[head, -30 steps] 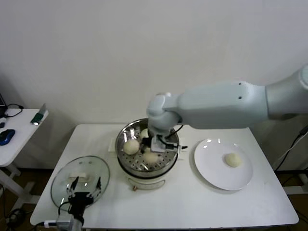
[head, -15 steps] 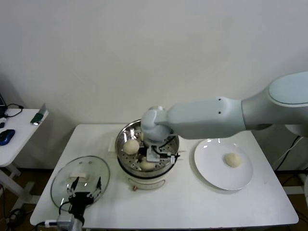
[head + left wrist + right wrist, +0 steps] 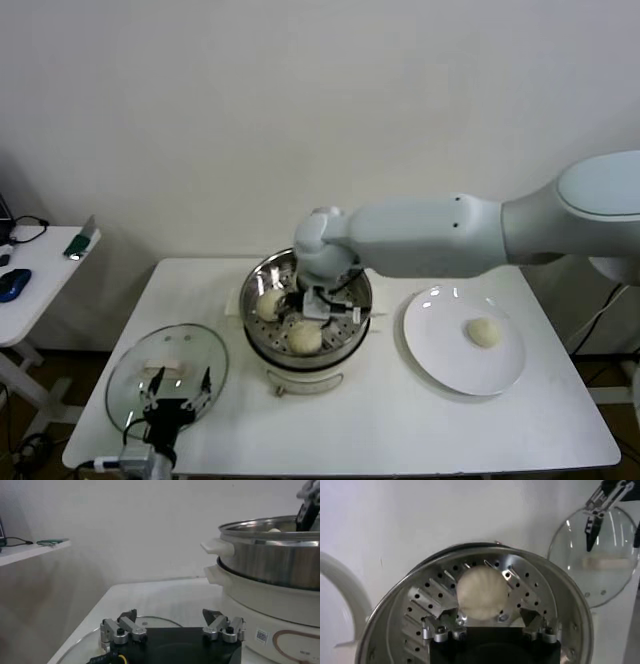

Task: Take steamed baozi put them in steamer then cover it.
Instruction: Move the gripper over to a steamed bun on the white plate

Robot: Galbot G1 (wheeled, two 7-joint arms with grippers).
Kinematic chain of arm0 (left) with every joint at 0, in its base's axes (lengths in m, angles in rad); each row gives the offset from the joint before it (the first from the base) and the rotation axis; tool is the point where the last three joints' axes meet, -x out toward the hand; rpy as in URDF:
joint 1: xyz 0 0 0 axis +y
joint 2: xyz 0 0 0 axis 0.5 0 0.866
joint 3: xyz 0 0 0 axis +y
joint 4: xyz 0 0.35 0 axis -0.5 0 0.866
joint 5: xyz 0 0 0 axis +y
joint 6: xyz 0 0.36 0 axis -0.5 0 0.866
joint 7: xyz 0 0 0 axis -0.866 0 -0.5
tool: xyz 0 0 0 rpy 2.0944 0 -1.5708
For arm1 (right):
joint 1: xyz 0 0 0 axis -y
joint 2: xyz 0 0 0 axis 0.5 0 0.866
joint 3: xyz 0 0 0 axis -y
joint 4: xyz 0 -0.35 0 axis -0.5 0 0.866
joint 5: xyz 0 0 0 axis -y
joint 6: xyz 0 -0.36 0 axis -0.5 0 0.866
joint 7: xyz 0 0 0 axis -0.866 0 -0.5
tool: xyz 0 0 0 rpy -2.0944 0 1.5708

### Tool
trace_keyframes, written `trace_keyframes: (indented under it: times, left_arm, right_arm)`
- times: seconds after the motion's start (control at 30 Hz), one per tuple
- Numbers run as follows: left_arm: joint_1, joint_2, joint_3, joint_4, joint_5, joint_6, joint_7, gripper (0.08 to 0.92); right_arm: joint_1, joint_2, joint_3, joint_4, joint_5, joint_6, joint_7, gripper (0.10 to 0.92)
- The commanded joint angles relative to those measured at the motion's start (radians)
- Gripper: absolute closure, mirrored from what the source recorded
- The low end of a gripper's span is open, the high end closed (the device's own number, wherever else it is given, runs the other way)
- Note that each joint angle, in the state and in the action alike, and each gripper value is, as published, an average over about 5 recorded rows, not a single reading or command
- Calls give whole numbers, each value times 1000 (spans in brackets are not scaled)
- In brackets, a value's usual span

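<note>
The steel steamer (image 3: 258, 330) stands on its cream pot base at the table's middle. Two baozi show in it, one at the left (image 3: 270, 303) and one at the front (image 3: 304, 337). My right gripper (image 3: 312, 304) is inside the basket, open, just above the front one. In the right wrist view that baozi (image 3: 482, 592) lies on the perforated bottom just beyond my right gripper (image 3: 489, 617), not gripped. One more baozi (image 3: 485, 332) lies on the white plate (image 3: 440, 360). The glass cover (image 3: 130, 375) lies flat at the front left, and my left gripper (image 3: 172, 398) hovers open over it.
In the left wrist view my left gripper (image 3: 170, 617) is low over the cover (image 3: 150, 622), with the steamer (image 3: 280, 555) close beside. A side table (image 3: 30, 270) with small items stands beyond the left edge. My right arm reaches across above the plate.
My right gripper moved left and down into the steamer, let go of a baozi at the basket's front and drew back a little. The left arm has not moved.
</note>
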Motion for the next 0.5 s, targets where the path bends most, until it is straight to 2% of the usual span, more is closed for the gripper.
trace_keyframes:
  times: [0.03,0.13,0.23,0.37,0.5]
  left_arm:
    - [-2,0,1,-1,1,-1,0,177]
    - [-3,3,3,4,0,-4,0,177]
    - [-7,5,7,8,-1,-5,0,177]
    - [-16,6,13,9,0,-3,1,177]
    - [-23,7,15,9,1,-2,2,177]
  right_arm:
    - [225,-202,-95,-20,328,-38,-124,202]
    - [324,-312,-195,-51,541,-123,-152,203]
    - [382,-418,-286,-75,638,-209,-163,203]
    - [390,-550,-381,-86,663,-290,-163,203]
    - [301,-664,-393,-108,594,-336,-143,203]
